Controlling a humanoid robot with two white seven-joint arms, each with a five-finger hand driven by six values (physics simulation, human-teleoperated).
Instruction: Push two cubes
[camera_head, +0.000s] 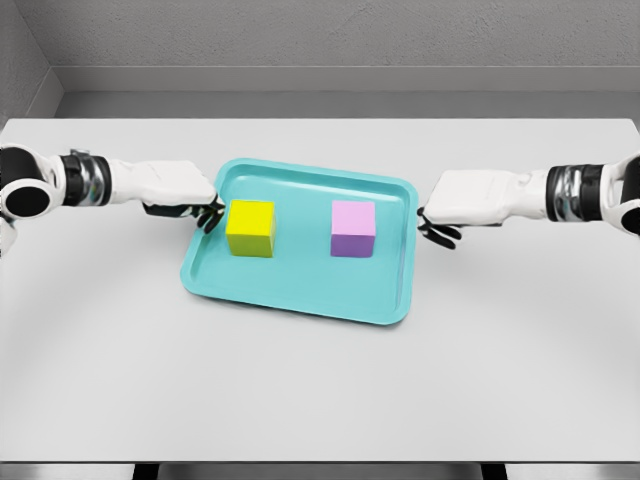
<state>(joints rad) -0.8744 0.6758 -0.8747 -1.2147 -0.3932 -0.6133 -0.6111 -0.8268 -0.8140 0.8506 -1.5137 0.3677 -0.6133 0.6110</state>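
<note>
A teal tray (300, 300) lies in the middle of the white table. On it stand a yellow cube (250, 228) at the left and a pink-purple cube (353, 229) at the right, apart from each other. My left hand (206, 213) reaches in from the left; its dark fingertips (212, 218) lie over the tray's left rim, right beside the yellow cube's left face, holding nothing. My right hand (436, 226) hovers just outside the tray's right rim, its fingers (440, 234) loosely bent down and empty, a clear gap away from the pink-purple cube.
The white table (320, 400) stretches wide in front of the tray. A grey wall runs behind its far edge.
</note>
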